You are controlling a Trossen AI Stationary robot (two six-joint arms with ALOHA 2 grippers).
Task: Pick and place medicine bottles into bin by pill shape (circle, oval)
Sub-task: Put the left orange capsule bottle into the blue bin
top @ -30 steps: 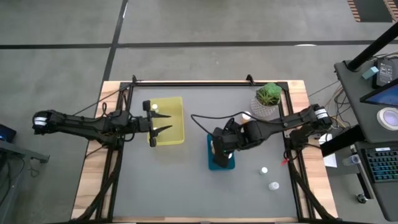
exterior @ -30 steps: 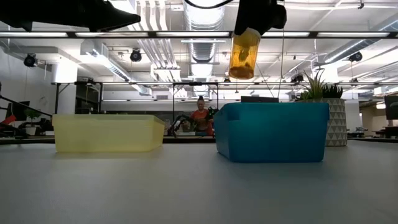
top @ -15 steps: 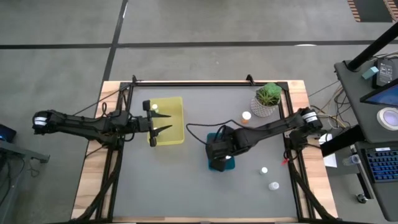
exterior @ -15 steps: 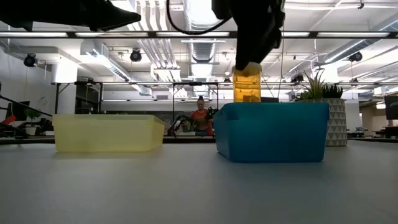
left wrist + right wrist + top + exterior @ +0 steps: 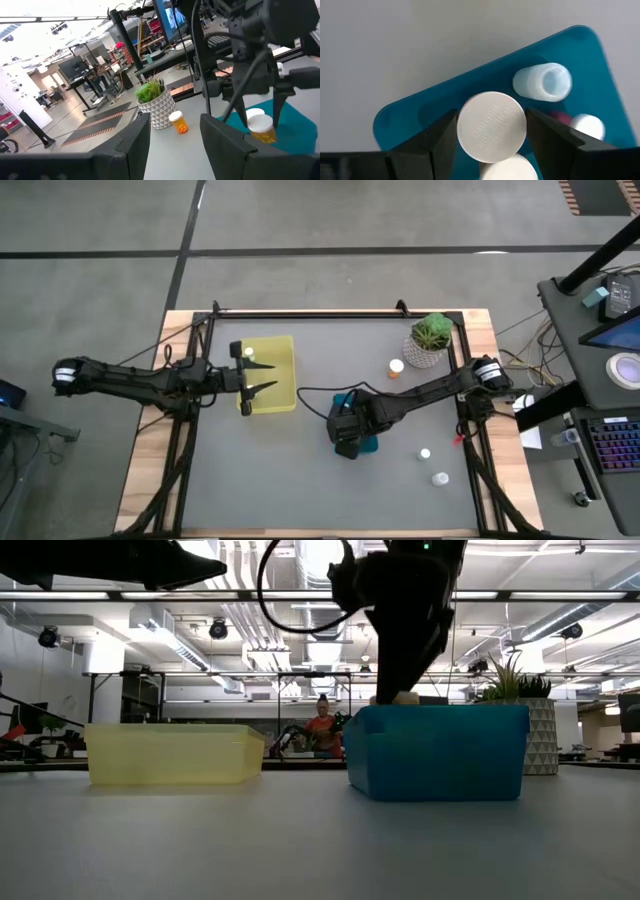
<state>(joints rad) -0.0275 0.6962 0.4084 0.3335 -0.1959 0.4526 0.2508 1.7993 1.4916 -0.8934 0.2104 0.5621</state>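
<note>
My right gripper points down over the blue bin and is shut on an orange medicine bottle with a white cap. In the low view only the cap shows above the bin's rim. Other bottles are in the blue bin: a clear one on its side and another white cap. My left gripper is open and empty above the yellow bin, which holds a white-capped bottle. My right gripper pinches the bottle's round white cap at its rim, between its two fingers. The fingers come from above and point down. The bottle is upright with its body inside the blue bin. The bin wall hides whether its base rests on the bin floor.
An orange bottle stands by the potted plant at the far right. Two white bottles stand near the right front of the table. The grey mat in front of both bins is bare.
My right gripper has gone down and a little toward the near edge with the orange bottle. The bottle hung clear above the blue bin a second ago. Now it is sunk into the bin, with only its cap at rim height.
</note>
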